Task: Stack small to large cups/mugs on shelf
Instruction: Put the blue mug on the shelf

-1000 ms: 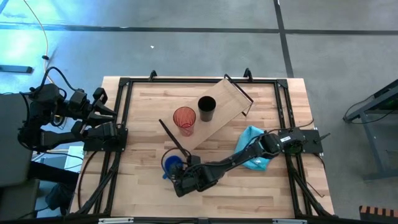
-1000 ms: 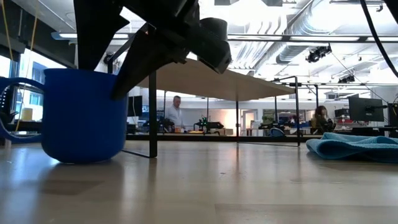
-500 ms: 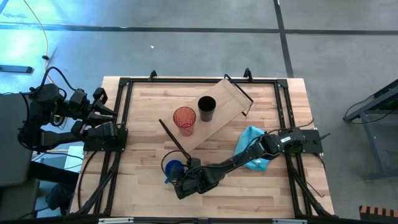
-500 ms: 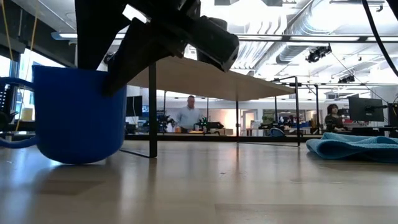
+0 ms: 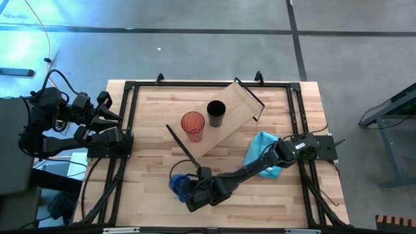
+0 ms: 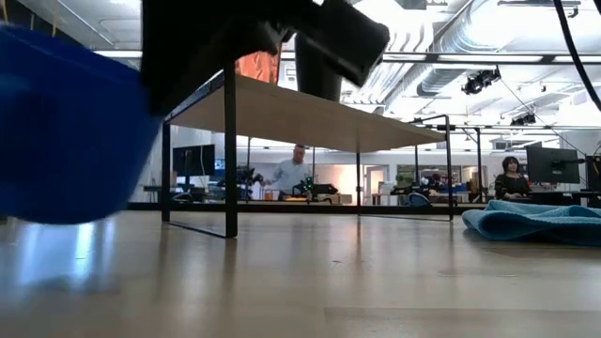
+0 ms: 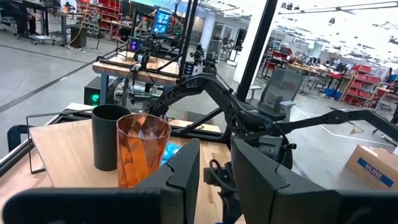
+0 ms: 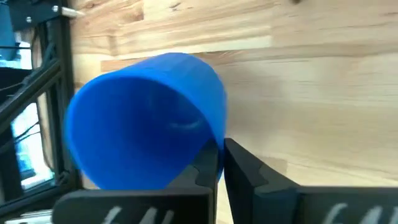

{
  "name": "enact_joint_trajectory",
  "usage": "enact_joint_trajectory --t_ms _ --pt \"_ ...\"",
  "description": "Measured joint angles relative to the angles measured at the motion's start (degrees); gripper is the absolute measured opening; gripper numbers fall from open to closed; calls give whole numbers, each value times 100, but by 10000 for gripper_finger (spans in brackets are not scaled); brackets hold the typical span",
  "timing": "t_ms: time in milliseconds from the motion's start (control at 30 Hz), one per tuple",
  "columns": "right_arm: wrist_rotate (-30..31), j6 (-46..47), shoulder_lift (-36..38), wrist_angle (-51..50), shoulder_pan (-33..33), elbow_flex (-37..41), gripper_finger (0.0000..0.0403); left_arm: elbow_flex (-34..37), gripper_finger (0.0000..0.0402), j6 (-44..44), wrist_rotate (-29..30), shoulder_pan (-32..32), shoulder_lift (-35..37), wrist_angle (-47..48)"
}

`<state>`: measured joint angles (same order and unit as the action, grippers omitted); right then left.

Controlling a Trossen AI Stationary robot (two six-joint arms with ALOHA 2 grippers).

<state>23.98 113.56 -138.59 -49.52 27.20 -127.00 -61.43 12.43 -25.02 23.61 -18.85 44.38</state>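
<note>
The blue mug (image 5: 175, 185) is near the table's front left, tipped, with my right gripper (image 8: 221, 155) shut on it. In the low view the mug (image 6: 66, 122) fills the left side, under the dark gripper. The orange tumbler (image 5: 192, 125) and the black cup (image 5: 216, 114) stand upright side by side on the shelf (image 5: 237, 107), which lies slantwise across the table's middle. My left gripper (image 7: 216, 174) waits open at the table's left edge, facing the two cups. My right gripper holds the blue mug by its rim (image 8: 214, 148), the wall pinched between one finger inside the mouth and one outside. The mug is tilted well over, its mouth toward the wrist camera. In the low view its base looks raised off the table.
A light blue cloth (image 5: 263, 159) lies crumpled at the right, under my right arm. Black rails (image 5: 130, 97) frame the tabletop. Bare wood lies in front of the shelf and along the near edge. People show in the room beyond the table.
My right gripper has shut on the mug's rim and gone toward the table's near edge. The mug, which stood upright on the table, has come with it toward the near left, tipped over and risen.
</note>
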Motion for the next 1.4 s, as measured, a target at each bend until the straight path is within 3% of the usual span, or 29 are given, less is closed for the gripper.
enact_joint_trajectory --t_ms 500,767,1200,1400 --pt "-423 -14 422 -854 311 0 1 1 83 -14 0 0 0 32" --pt "-436 107 972 -1976 660 0 0 0 83 -14 20 0 0 28" --pt "-956 33 1988 -4076 879 -7 0 0 83 158 284 0 0 28" --pt "-904 -361 2712 -4073 885 433 0 1 83 292 352 0 -2 -65"
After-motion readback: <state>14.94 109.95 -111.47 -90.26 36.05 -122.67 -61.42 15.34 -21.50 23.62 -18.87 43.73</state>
